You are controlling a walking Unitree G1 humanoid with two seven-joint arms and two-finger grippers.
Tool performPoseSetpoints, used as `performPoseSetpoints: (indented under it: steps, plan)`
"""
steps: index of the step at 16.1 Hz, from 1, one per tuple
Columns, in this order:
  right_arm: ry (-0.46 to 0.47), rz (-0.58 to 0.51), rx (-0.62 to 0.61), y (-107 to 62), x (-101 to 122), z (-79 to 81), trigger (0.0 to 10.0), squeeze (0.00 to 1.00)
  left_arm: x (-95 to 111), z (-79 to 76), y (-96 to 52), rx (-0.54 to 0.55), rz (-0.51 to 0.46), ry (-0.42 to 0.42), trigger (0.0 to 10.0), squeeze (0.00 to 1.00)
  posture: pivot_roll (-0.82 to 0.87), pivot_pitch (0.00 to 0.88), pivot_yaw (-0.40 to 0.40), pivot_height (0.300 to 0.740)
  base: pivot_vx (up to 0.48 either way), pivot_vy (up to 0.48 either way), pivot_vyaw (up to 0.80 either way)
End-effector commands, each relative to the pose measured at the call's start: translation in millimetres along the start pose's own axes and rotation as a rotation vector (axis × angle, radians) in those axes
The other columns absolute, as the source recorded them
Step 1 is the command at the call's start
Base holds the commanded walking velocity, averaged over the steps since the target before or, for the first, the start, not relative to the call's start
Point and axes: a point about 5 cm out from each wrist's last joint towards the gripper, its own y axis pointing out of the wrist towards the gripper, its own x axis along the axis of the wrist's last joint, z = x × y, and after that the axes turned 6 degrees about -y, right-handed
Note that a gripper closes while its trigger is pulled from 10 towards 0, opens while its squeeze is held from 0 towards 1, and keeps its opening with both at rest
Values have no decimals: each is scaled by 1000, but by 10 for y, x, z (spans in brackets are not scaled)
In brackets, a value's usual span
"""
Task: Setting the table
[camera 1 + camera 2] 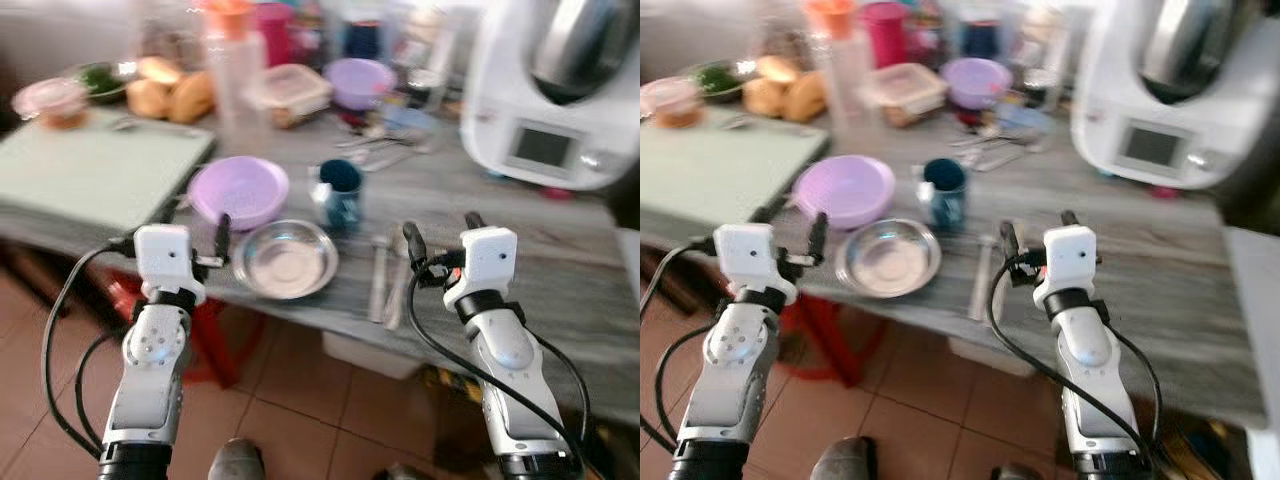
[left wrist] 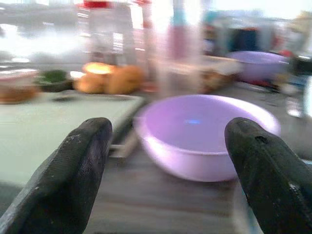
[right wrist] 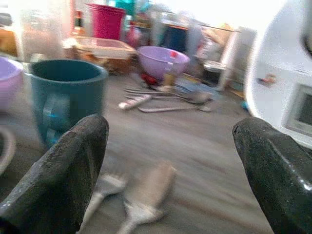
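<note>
Both grippers spread apart and empty at the near edge of the grey table (image 1: 560,290).

Left gripper (image 1: 178,238) hovers just before the purple bowl (image 1: 238,190). Beside that bowl lies the steel plate (image 1: 286,258), with the teal mug (image 1: 341,195) behind it. Cutlery (image 1: 388,280) lies right of the plate, just ahead of the right gripper (image 1: 441,238). White appliance (image 1: 550,110) stands far right.

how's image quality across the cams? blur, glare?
Eye views: motion-blurred, worst on the far clutter and white appliance. Left wrist view: soft, window glare washing out the background behind the purple bowl. Right wrist view: cutlery smeared, blown-out top edge.
</note>
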Motion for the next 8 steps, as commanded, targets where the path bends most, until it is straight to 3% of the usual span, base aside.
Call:
performPoseSetpoints:
  steps: [1,3,8]
  plan:
    - [-9,6,0,-7,-22,-8,10000,0,11,34,27,34,-13,21,10000,0,-14,0,11,740,0,0,800]
    - [-26,-8,18,4,1,24,10000,0,-15,145,37,125,-17,74,10000,0,-17,0,13,740,0,0,800]
    - [-84,-50,68,39,71,72,10000,0,-92,119,18,150,14,18,10000,0,-18,0,9,740,0,0,800]
